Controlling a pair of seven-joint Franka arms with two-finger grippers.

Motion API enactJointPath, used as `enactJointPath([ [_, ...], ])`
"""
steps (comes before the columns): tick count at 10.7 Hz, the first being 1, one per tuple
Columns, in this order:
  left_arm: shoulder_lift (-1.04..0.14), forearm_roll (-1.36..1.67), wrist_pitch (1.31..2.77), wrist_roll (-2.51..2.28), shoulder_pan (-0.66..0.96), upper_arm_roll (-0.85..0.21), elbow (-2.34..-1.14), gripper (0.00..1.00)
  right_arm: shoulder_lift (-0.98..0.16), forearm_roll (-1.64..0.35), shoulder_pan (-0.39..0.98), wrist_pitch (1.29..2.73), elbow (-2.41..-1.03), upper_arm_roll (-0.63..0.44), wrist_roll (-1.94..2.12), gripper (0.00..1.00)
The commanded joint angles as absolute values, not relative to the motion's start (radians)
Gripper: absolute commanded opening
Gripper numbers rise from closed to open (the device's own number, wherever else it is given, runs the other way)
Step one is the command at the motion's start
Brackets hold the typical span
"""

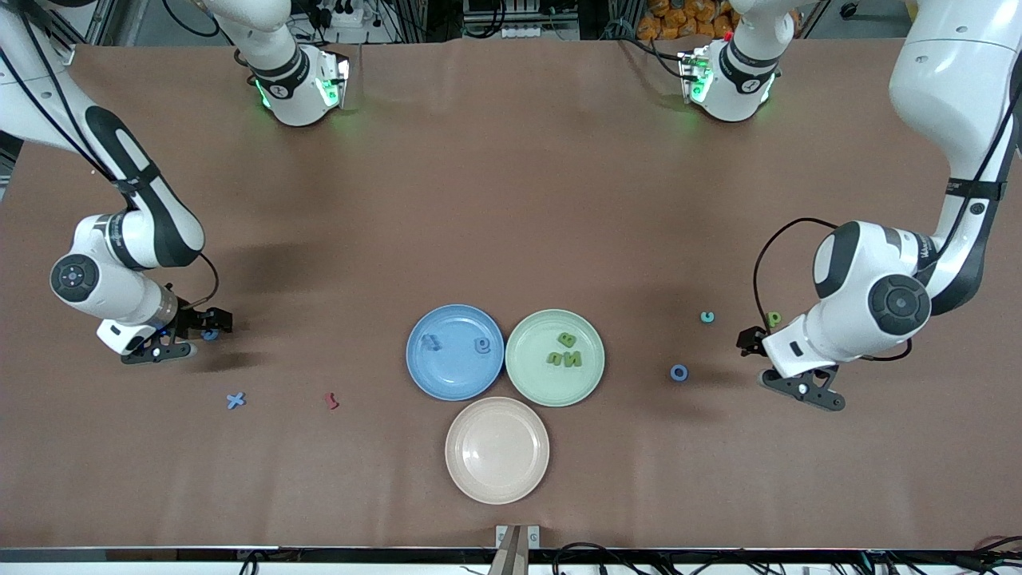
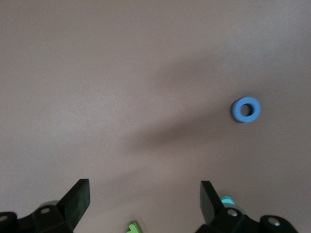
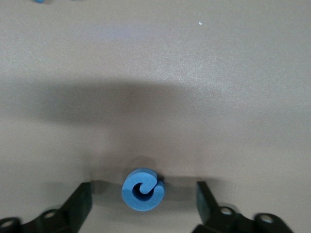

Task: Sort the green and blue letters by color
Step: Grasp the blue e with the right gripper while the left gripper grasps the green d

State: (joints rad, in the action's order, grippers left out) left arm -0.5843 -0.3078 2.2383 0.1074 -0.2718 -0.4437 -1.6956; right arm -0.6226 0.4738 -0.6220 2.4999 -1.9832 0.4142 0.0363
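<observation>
While both arms are at their own ends of the table, this is how it stands from where I watch:

Right gripper (image 3: 144, 194): fingers spread apart, down at the table near the right arm's end, straddling a blue curled letter (image 3: 141, 189) that lies between them; not yet clamped, as far as I can see.

Left gripper (image 2: 145, 199): fingers wide apart with nothing between them, well above the table at the left arm's end.

Near the left gripper: a green letter (image 1: 773, 319) just beside it, a blue ring letter (image 1: 679, 373) toward the plates, and a small teal piece (image 1: 707, 317) farther from the front camera than the ring.

Near the right gripper: a blue cross letter (image 1: 235, 400) nearer the front camera than the gripper, and a dark-red squiggle (image 1: 331, 400) between that cross and the plates.

Blue plate (image 1: 423, 375): holds two blue letters (image 1: 481, 344).

Green plate (image 1: 527, 375): touching the blue plate's rim, holds three green letters (image 1: 564, 357).

Pink plate (image 1: 497, 479): nearest the front camera, holds nothing.

Done so far: five letters lie on plates matching their color.

Left to do, by my reckoning: three blue letters and one green one are loose on the table, so the sort looks a little past halfway.

Step in hand: seemingly the right gripper's grasp of the curled blue letter, bound for the blue plate.
</observation>
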Motion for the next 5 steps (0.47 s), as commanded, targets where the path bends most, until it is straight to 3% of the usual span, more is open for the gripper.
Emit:
enactJointPath([
  [1,-0.518,-0.354,2.488,0.167,-0.353,-0.456,-1.952,1.00,-0.624,0.485,-0.637,2.510,-1.990,0.431,0.015,0.00],
  [5,-0.514,-0.359,2.494,0.157,-0.471,-0.457,-2.023,1.00,-0.618,0.482,-0.618,2.482,-1.977,0.455,-0.094,0.00],
])
